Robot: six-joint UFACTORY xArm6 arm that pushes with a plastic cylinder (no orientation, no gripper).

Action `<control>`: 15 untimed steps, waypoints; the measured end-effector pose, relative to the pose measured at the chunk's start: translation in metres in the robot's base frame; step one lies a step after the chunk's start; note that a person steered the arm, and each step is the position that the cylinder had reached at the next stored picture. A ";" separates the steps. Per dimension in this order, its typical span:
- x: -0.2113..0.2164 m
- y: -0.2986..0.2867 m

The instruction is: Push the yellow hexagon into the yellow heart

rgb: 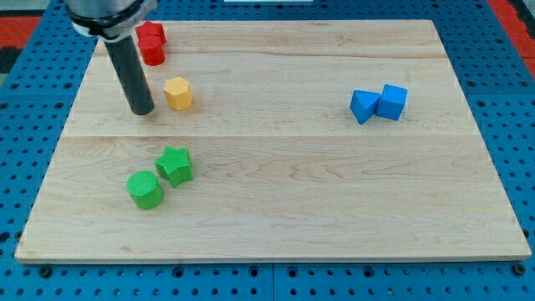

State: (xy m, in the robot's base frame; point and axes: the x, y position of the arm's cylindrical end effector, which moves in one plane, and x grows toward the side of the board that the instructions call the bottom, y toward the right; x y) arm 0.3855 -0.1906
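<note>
The yellow hexagon (178, 93) sits on the wooden board in the view's upper left. My tip (141, 110) rests on the board just to the view's left of the hexagon, a small gap between them. No yellow heart shows in this view; the rod and arm may hide part of the board's top left corner.
Two red blocks (151, 43) sit stacked close together at the view's top left, behind the rod. A green star (175, 165) and a green cylinder (145, 190) touch at lower left. A blue triangle (362, 106) and a blue cube (392, 102) touch at right. The board's edge (267, 259) runs along the bottom.
</note>
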 end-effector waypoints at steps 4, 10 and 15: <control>0.025 0.014; -0.026 0.017; -0.054 0.109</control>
State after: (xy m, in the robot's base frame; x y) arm 0.3310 -0.0812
